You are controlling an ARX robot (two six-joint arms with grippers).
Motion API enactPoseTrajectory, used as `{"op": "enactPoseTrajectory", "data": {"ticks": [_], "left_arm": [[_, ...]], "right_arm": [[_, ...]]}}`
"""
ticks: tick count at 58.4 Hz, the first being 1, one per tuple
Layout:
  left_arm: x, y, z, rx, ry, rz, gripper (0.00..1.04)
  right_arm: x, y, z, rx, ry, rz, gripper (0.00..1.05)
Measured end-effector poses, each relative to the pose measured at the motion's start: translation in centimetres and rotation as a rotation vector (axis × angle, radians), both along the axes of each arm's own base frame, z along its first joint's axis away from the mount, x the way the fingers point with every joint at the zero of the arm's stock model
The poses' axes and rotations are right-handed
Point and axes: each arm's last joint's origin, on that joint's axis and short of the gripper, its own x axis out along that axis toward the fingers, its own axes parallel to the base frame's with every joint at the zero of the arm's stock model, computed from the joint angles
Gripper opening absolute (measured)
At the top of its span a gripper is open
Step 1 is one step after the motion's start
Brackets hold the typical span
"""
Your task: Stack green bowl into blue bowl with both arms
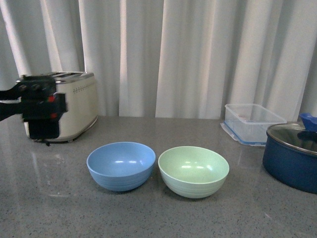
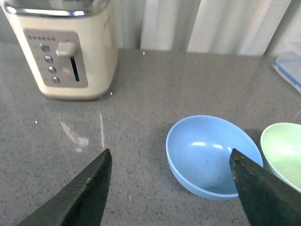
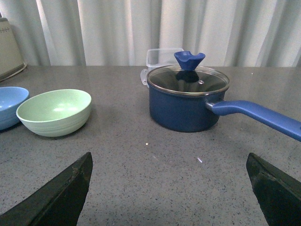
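Note:
The blue bowl (image 1: pixel 121 165) and the green bowl (image 1: pixel 193 170) stand side by side, nearly touching, on the grey counter, blue to the left. My left arm (image 1: pixel 39 106) hovers at the far left in front of the toaster. In the left wrist view the left gripper (image 2: pixel 170 165) is open and empty above the counter, with the blue bowl (image 2: pixel 211 155) near one finger and the green bowl (image 2: pixel 283 150) beyond it. The right gripper (image 3: pixel 169 169) is open and empty over bare counter; the green bowl (image 3: pixel 55 112) and blue bowl (image 3: pixel 10 104) lie off to its side. The right arm is out of the front view.
A cream toaster (image 1: pixel 74 104) stands at the back left. A clear lidded container (image 1: pixel 251 123) sits at the back right. A dark navy pot with glass lid (image 1: pixel 293 153) stands at the right edge; its long blue handle (image 3: pixel 256 115) shows in the right wrist view.

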Motion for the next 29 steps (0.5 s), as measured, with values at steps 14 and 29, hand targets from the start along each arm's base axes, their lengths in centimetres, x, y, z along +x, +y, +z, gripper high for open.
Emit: {"op": "enactPoseTrajectory", "data": {"ticks": [14, 29], "left_arm": [[-5.0, 2.7, -3.0, 0.025, -0.078, 0.009, 0.21], [-8.2, 3.9, -4.8, 0.032, -0.084, 0.011, 0.04]], "right_arm": [[0.0, 0.0, 0.0, 0.000, 0.000, 0.000, 0.95], [0.0, 0.0, 0.0, 0.000, 0.000, 0.000, 0.95]]}}
